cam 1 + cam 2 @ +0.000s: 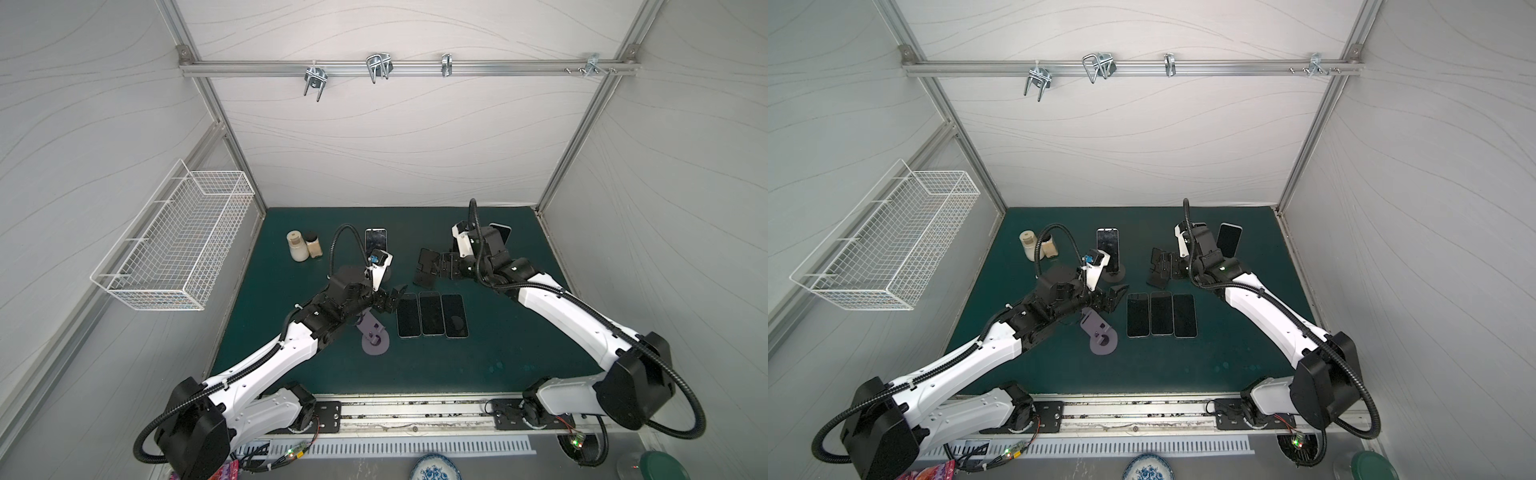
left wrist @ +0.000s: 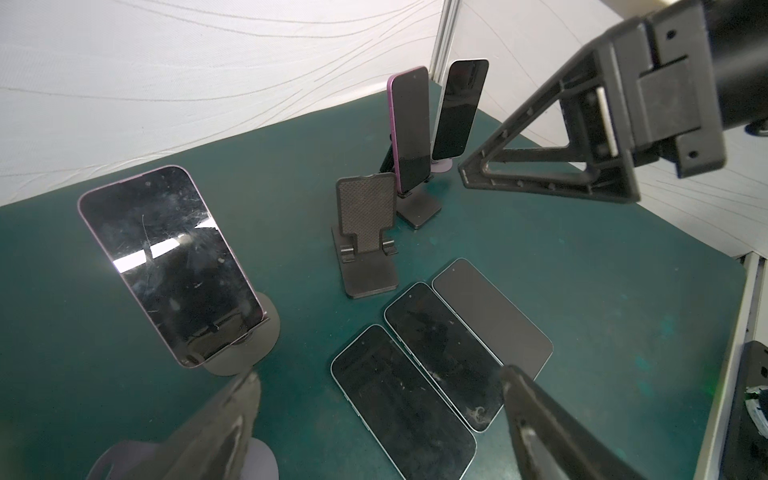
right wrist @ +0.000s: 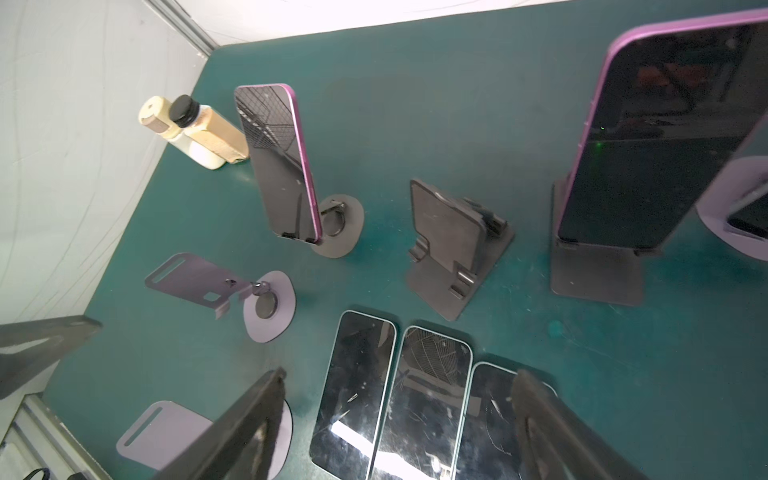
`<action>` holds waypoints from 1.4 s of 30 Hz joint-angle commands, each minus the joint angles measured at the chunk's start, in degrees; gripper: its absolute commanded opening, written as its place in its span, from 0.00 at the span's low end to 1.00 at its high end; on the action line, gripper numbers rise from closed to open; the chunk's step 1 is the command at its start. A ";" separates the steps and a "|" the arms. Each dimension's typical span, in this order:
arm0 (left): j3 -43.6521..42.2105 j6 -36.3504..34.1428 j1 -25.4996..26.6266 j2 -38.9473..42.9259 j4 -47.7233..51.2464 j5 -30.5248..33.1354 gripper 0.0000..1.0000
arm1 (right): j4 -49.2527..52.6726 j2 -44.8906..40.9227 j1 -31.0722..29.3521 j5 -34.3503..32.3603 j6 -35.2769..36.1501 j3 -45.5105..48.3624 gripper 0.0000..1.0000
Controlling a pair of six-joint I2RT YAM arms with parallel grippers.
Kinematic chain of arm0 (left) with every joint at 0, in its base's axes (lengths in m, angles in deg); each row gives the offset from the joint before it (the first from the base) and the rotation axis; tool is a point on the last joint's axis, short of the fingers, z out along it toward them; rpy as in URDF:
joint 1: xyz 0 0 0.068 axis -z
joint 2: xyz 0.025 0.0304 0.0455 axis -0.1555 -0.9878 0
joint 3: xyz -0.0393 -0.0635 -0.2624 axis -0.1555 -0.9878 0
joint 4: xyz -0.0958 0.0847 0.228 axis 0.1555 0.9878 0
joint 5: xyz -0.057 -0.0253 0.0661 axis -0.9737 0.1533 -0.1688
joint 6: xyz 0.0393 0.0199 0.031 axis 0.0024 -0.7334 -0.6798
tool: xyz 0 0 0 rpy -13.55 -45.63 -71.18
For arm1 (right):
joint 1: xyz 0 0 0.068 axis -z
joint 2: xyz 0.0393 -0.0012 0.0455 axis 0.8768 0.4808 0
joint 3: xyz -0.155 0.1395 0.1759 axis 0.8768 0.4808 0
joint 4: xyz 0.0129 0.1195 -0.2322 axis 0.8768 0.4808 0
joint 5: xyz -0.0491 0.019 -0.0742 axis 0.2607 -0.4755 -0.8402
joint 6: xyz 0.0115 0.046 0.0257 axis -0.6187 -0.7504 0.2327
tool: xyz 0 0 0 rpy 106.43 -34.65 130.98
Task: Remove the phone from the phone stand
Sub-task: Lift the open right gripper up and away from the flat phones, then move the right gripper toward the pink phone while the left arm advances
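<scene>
Top views first: your left fingers (image 1: 399, 291) hang spread above the bench (image 1: 519, 353), just at ten o'clock of the three flat phones (image 1: 432, 313). At twelve o'clock of those stands an empty stand (image 1: 426, 270), with your right arm (image 1: 552, 307) reaching in beside it.

Left wrist now: fingers apart, nothing gripped, and a scuffed phone (image 2: 170, 262) leans on its round stand (image 2: 245, 357) close by.

Right wrist: your right fingers (image 3: 249, 424) stand wide too, empty, over the flat phones. The purple phone (image 3: 665, 137) sits upright on its flat-base stand (image 3: 594, 270), untouched, next to the empty stand.
</scene>
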 commanded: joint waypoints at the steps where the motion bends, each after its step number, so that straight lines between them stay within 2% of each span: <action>1: 2.64 0.96 -1.02 -0.26 -1.88 0.22 0.91 | -2.37 0.63 -0.38 1.03 0.87 0.22 0.87; 26: 3.06 1.35 -2.18 -0.72 -0.79 2.67 0.92 | -8.53 2.21 -3.52 3.73 4.32 -0.91 0.86; 42: 3.83 1.76 -3.66 -1.23 0.70 5.09 0.92 | -11.20 3.39 -8.52 2.11 10.63 -1.08 0.87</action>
